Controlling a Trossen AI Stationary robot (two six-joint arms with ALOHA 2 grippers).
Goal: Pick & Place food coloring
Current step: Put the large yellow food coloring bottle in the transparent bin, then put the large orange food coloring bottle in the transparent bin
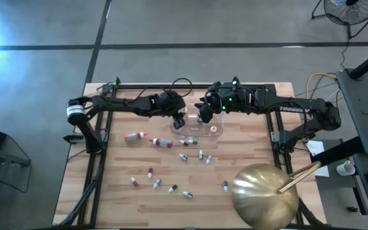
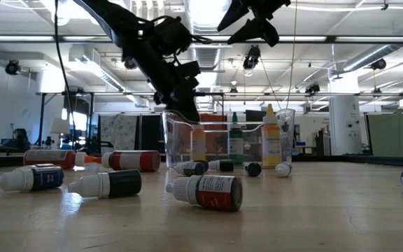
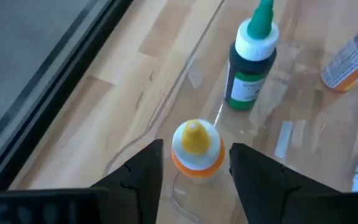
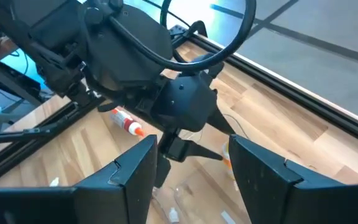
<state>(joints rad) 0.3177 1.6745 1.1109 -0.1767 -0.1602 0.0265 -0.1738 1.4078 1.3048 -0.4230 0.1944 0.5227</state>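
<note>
Inside the clear tub (image 1: 200, 130) an orange-capped food coloring bottle (image 3: 196, 146) stands upright on its base. My left gripper (image 3: 197, 149) is open, one finger on each side of that bottle, with a gap on both sides. A green-capped bottle (image 3: 252, 59) and an orange one (image 3: 353, 59) stand farther in the tub. Above the tub's far side my right gripper (image 1: 204, 115) hangs open with nothing between its fingers. Several more food coloring bottles (image 1: 161, 142) lie on their sides on the table in front of the tub.
A big gold dome (image 1: 264, 195) with a wooden handle sits at the table's near right corner. Loose bottles (image 2: 205, 191) are scattered across the near half of the wooden table (image 1: 120, 160). A black frame rail runs along the table's edges.
</note>
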